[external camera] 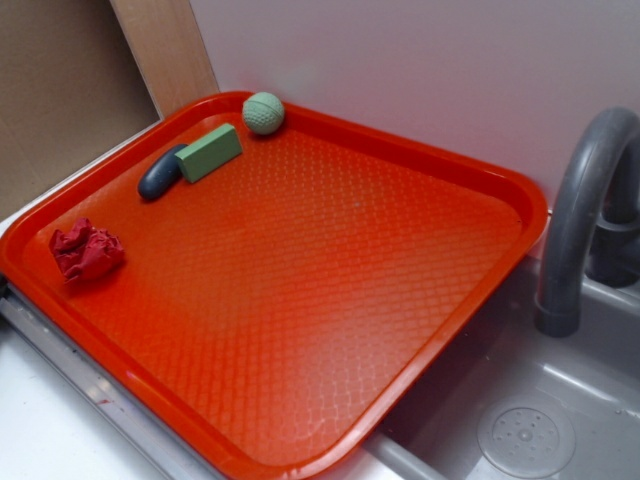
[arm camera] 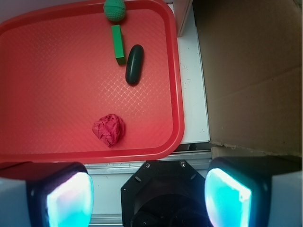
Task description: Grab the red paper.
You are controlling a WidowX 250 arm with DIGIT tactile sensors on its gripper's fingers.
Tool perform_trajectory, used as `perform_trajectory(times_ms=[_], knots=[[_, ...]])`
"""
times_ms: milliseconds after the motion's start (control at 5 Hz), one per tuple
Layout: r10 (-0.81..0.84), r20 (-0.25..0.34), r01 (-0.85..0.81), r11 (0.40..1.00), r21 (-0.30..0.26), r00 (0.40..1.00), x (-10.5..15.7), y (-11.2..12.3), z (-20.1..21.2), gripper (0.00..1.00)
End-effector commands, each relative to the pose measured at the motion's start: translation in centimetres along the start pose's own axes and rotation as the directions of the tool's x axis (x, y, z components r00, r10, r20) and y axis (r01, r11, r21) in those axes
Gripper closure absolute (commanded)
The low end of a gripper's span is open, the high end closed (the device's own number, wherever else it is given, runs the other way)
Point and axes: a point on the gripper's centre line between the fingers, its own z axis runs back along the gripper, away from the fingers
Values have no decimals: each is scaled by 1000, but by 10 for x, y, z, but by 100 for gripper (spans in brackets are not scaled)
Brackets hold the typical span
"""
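Your end effector (arm camera: pixel 149 198) shows only in the wrist view, at the bottom edge. Its two fingers (arm camera: pixel 61 198) glow blue-green and stand wide apart, with nothing between them. It hangs high up, over the white worktop (arm camera: pixel 191 94) just off the tray's near rim.

You can see the small dark red wad of crumpled paper (arm camera: pixel 109 129) lying on the big orange-red bumpy plastic tray (arm camera: pixel 47 94). In the wrist view it sits at about 11 o'clock from the end effector, near the tray's bottom edge, touching nothing else.

Far up at 12 o'clock lie a dark long rounded lump (arm camera: pixel 134 65), a green block (arm camera: pixel 118 44) right beside it, and a green dimpled ball (arm camera: pixel 115 10) by the rim.

In the exterior view, a grey tap (external camera: pixel 580 210) bends over a grey sink (external camera: pixel 520 420) beside the tray.
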Motion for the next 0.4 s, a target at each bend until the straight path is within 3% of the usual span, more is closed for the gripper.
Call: perform_trajectory(times_ms=[0,200], knots=[[-13,-6,14,1000,13,1000,19,-26,-33,0],[-36,-35,35,999,-33,999,23,-37,-65,0]])
